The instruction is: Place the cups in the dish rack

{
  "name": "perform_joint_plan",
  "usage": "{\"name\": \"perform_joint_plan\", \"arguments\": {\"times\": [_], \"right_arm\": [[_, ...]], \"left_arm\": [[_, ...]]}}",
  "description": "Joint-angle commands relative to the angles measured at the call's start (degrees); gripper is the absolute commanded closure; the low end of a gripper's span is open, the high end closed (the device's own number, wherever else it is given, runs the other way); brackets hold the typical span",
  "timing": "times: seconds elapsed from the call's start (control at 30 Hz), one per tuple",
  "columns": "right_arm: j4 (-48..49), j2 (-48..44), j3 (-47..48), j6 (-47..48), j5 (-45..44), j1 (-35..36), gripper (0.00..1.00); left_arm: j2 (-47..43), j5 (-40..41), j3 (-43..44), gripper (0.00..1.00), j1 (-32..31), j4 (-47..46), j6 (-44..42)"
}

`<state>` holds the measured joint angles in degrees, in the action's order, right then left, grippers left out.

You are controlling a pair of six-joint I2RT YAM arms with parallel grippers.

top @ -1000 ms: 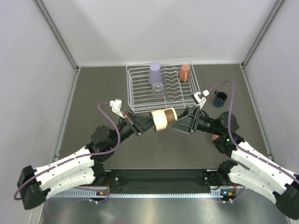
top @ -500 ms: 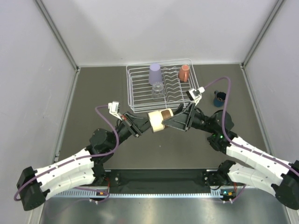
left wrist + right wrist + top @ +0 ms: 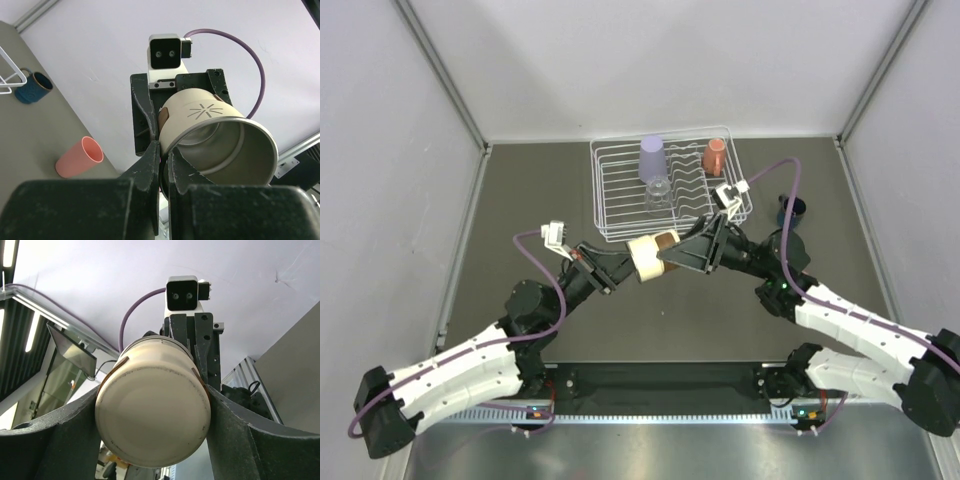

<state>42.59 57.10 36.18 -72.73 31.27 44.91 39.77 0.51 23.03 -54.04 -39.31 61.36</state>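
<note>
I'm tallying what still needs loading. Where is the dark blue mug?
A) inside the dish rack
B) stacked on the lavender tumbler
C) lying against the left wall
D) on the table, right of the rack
D: the dark blue mug stands on the table, just beyond the right end of the dish rack.

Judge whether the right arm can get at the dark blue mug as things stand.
Probably not yet: the right end effector straddles the steel cup that the left end effector pinches by its rim. The dark blue mug itself stands unblocked on the table.
</note>
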Motion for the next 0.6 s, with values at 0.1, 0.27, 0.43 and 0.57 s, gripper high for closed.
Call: {"name": "perform_joint_plan", "arguments": {"times": [0.1,0.27,0.43,0.57], "right_arm": [[2.1,3.1,5.5,3.5,-0.4,0.8,1.00],[-3.5,3.6,8.5,7.5,-1.1,0.7,1.00],[-15.4,5.3,14.9,15.2,-2.9,0.8,1.00],[-29.3,9.2,23.2,27.6,-8.5,0.8,1.00]], "left_arm": [[-3.9,-1.0,0.5,1.00,-0.5,2.3,-1.3],[-7.8,5.2,1.5,0.38,-0.5,13.5,-2.6],[-14.2,14.2,3.8,0.08,-0.5,29.5,-2.7],[-18.2,24.3,7.7,0.08,-0.5,47.4,-0.4]]}}
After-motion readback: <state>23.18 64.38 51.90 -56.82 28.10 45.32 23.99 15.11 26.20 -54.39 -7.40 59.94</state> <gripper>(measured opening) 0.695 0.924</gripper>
